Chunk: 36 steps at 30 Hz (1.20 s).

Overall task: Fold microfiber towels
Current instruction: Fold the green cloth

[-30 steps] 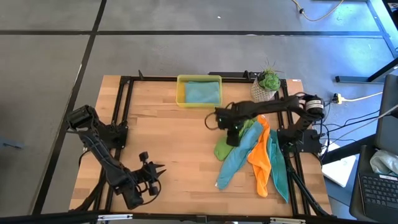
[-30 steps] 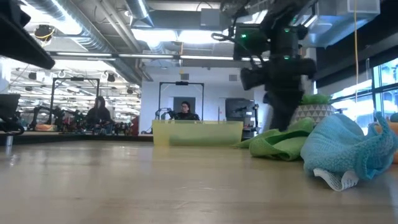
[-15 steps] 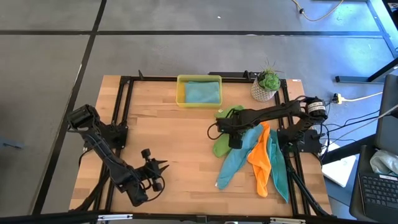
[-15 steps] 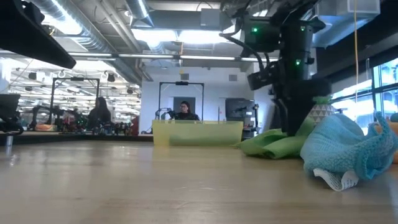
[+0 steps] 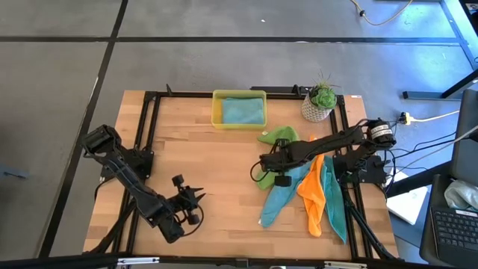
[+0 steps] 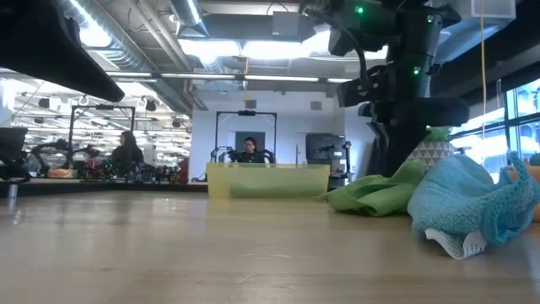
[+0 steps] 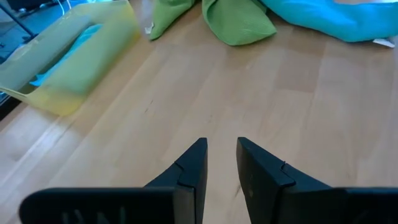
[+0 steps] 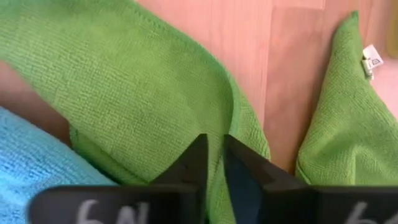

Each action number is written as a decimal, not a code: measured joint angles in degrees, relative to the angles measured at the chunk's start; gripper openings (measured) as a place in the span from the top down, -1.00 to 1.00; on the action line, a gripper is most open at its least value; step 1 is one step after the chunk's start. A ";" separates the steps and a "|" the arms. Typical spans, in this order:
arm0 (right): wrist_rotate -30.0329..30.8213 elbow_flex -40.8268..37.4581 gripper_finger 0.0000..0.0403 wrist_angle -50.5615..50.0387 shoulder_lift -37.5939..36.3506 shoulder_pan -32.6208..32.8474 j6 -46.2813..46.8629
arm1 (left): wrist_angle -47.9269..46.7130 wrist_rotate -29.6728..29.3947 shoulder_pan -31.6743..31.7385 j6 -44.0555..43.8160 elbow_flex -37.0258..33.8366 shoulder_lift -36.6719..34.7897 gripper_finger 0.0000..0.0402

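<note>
Under the right arm (image 5: 314, 146), green towel (image 5: 278, 139) partly hidden.

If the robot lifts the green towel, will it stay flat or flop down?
Probably flop: the green towel already lies crumpled in soft folds under the right gripper. It looks thin and light, so it would likely drape and swing.

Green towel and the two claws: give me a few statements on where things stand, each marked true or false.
1. The right claw is closed on a fold of the green towel. True.
2. The left claw holds a towel. False: it is over bare table, holding nothing.
3. The yellow tray holds a teal towel. True.
4. The orange towel lies in the tray. False: it lies on the table beside the teal towels.
</note>
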 joint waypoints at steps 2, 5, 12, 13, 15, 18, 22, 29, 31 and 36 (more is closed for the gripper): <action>0.04 -0.06 0.58 0.71 0.00 -0.02 0.18 | 0.24 0.06 -0.11 -0.02 0.00 0.00 0.61; 0.28 -1.16 0.35 4.39 -0.02 -0.05 -0.40 | 0.95 0.10 -0.57 -0.21 0.00 0.00 0.61; 4.86 -6.86 0.03 11.65 -0.02 -1.43 -1.21 | 1.29 0.11 -1.10 -0.14 0.00 0.00 0.61; 5.75 -7.40 0.05 12.16 -0.02 -1.60 -1.18 | 1.23 0.11 -1.08 -0.03 0.00 0.00 0.61; 6.89 -7.89 0.14 12.35 -0.02 -1.66 -1.36 | 1.08 0.09 -0.93 1.22 0.00 0.00 0.61; 7.52 -7.31 0.40 12.56 -0.02 -1.23 -3.37 | 1.20 -1.01 -0.19 2.71 0.00 0.00 0.61; 7.56 -6.08 0.87 13.54 -0.02 -0.61 -6.54 | 2.17 -4.65 2.26 2.91 0.00 0.00 0.61; 5.38 -4.28 0.97 15.11 -0.02 1.10 -6.62 | 10.18 -0.63 9.67 15.12 0.00 0.02 0.59; 5.52 -3.24 0.98 15.20 -0.02 2.24 -6.71 | 15.88 1.50 11.69 22.29 0.00 0.02 0.57; 12.07 2.23 0.99 16.69 -0.02 4.84 -10.62 | 27.86 11.04 17.32 37.11 0.00 -0.01 0.49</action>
